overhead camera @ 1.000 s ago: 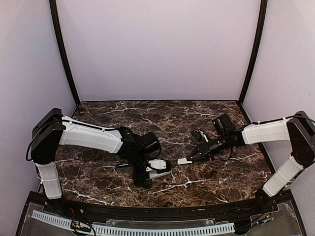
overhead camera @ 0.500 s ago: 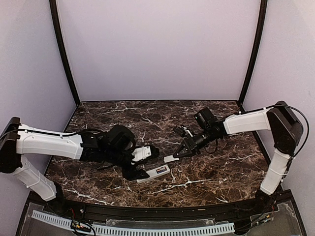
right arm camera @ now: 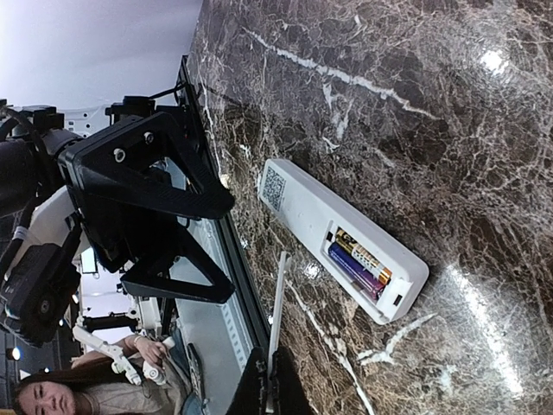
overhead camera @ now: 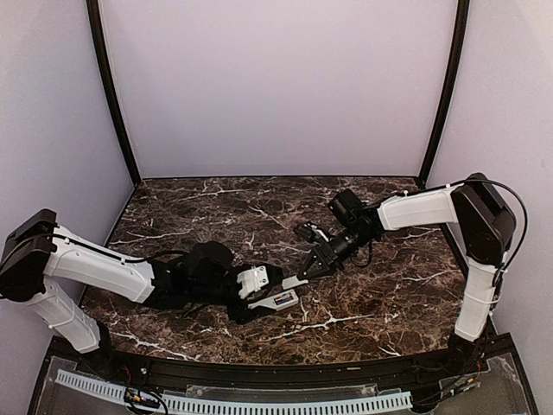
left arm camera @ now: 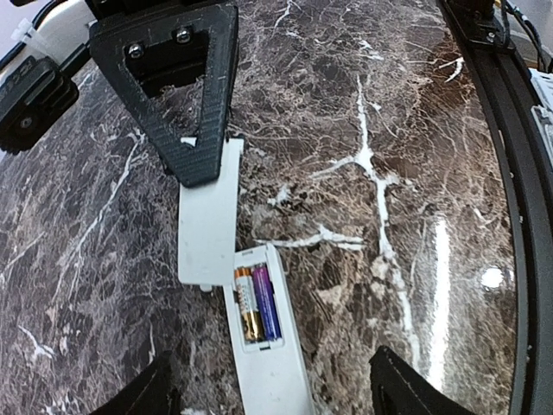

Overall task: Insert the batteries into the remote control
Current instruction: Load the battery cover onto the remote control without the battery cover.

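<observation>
**Remote control** [overhead camera: 280, 299]: is lying flat on the dark marble table [overhead camera: 371, 316], close to my side of it, with its back facing up. The battery recess in its back is standing uncovered. A small square code label [right arm camera: 275, 188] is showing on the back, toward the end away from the recess.

**Batteries** [left arm camera: 257, 303]: two are sitting side by side inside the remote's recess, running lengthwise. One is showing gold and dark, the other purple-blue.

**Left gripper** [left arm camera: 275, 367]: I am holding it low at the remote and released. Its fingers [left arm camera: 155, 393] are spread wide, one on each side of the remote's body. It is grasping nothing. My left arm is stretching along the table from the remote's left.

**Cover** [left arm camera: 207, 212]: a thin white panel is sitting just beyond the remote, at the recess end. Its near edge is appearing to meet the remote's corner there. The rest of it is angling away from the remote toward the back of the table. From my right wrist it is showing edge-on as a slim white strip.

**Right gripper** [overhead camera: 307, 272]: I am keeping it clenched on the cover's far end, beyond the remote and slightly to its right. The panel is pinched flat between the two black fingers [left arm camera: 192, 130].
</observation>
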Controlling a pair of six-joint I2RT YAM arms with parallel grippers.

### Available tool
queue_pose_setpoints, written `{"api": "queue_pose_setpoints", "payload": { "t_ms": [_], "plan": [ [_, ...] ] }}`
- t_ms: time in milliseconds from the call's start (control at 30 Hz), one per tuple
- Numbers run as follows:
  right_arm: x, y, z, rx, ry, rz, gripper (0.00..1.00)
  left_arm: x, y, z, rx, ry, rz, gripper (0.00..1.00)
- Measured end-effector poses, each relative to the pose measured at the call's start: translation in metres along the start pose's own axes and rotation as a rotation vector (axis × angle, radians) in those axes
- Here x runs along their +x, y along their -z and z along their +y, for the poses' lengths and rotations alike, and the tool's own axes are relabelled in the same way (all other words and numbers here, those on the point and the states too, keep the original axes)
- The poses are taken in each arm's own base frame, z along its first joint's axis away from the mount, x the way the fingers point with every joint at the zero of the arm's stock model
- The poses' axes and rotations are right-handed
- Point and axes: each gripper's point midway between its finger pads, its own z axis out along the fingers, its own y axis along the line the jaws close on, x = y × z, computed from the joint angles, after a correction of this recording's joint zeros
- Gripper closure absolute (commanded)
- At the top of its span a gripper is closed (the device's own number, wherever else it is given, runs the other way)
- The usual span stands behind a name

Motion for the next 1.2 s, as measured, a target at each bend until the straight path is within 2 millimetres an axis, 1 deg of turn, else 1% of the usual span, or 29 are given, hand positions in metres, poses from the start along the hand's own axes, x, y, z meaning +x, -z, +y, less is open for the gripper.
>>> {"api": "queue_pose_setpoints", "payload": {
  "t_ms": [200,300,400,467,567,633,733,933,1000,1100,1200],
  "plan": [
    [0.003,-0.006,0.001,0.018,0.027,0.012,1.0,-0.004,-0.031,0.005,-0.048,-0.099,-0.034,0.35],
    [0.004,-0.01,0.003,0.021,0.037,0.02,1.0,-0.003,-0.039,0.008,-0.071,-0.135,-0.042,0.41],
    [0.006,-0.012,0.005,0.022,0.045,0.025,1.0,-0.007,-0.042,0.011,-0.085,-0.152,-0.059,0.46],
    [0.006,-0.012,0.007,0.022,0.05,0.025,1.0,-0.012,-0.044,0.013,-0.09,-0.155,-0.073,0.51],
    [0.006,-0.012,0.008,0.022,0.055,0.023,1.0,-0.02,-0.048,0.015,-0.099,-0.154,-0.096,0.55],
    [0.005,-0.012,0.008,0.021,0.058,0.02,1.0,-0.023,-0.048,0.016,-0.102,-0.153,-0.105,0.6],
    [0.005,-0.012,0.007,0.021,0.062,0.018,1.0,-0.026,-0.048,0.017,-0.105,-0.153,-0.114,0.7],
    [0.005,-0.013,0.008,0.019,0.068,0.017,1.0,-0.029,-0.049,0.019,-0.114,-0.152,-0.112,0.74],
    [0.005,-0.013,0.008,0.017,0.071,0.016,1.0,-0.03,-0.049,0.02,-0.115,-0.152,-0.113,0.77],
    [0.005,-0.013,0.008,0.018,0.073,0.015,1.0,-0.03,-0.049,0.02,-0.115,-0.149,-0.108,0.83],
    [0.005,-0.013,0.008,0.019,0.071,0.016,1.0,-0.03,-0.049,0.019,-0.111,-0.146,-0.102,0.86]
  ]
}}
